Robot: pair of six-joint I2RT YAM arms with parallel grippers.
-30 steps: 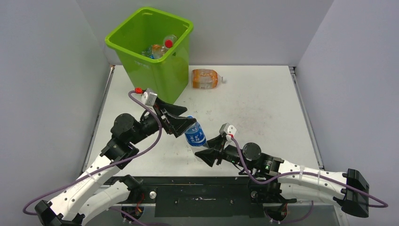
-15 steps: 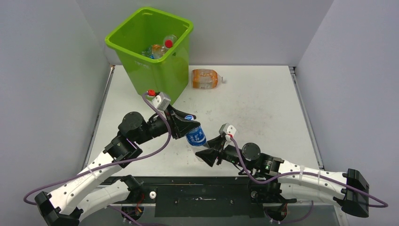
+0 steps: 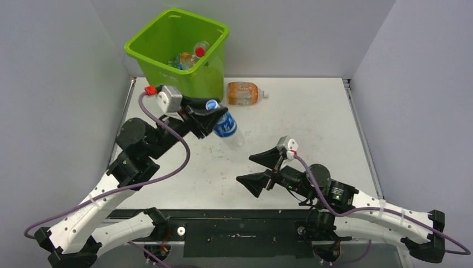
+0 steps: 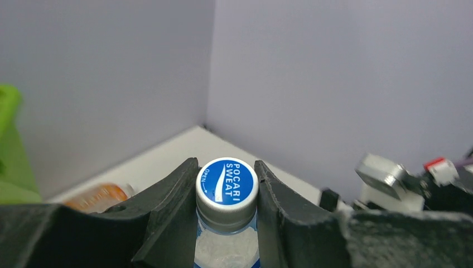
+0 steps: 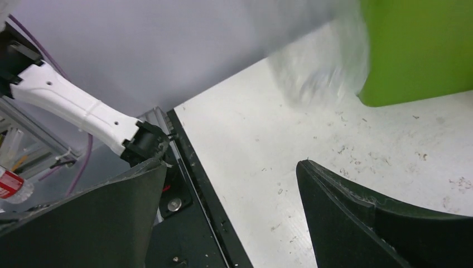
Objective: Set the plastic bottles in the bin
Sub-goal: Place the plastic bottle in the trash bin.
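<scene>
Grey-lilac walls [image 3: 290, 33] close off three sides. White table [image 3: 312, 128], scuffed and speckled with dark marks near the middle.

Bin [image 3: 192, 84]: lime green, standing at the far-left corner of the table, mouth open to the top camera. Right wrist view catches its lower wall [image 5: 418, 50] resting on the tabletop.

Left arm [image 3: 111, 184]: reaches from the near-left edge toward the bin, a purple cable [image 3: 167, 167] looping alongside. Right arm [image 3: 368, 204]: lies low along the near-right edge.

Left gripper [image 3: 215, 120]: clamped on the neck of a clear bottle [image 3: 227, 129]. Wrist view has the gripper [image 4: 226, 164] with one black finger pressed on each side just under the cap. The bottle is tilted, cap end toward the bin, base pointing out over the table. It sits outside the bin, just beside the front-right corner in the top view.

Right gripper [image 3: 245, 168]: fingers spread wide, nothing between them, over bare table near the front middle. Its own view [image 5: 231, 164] shows tabletop and the table's black front edge in the gap.

Orange bottle [image 3: 242, 93]: on its side at the far edge, just right of the bin, apart from both grippers. It is also visible low and blurred in the left wrist view [image 4: 100, 195].

Binned bottles [image 3: 189, 57]: several inside the bin, one red-capped. Exact count cannot be told.

Cap [image 4: 227, 181]: blue, printed POCARI SWEAT, facing the wrist camera.
</scene>
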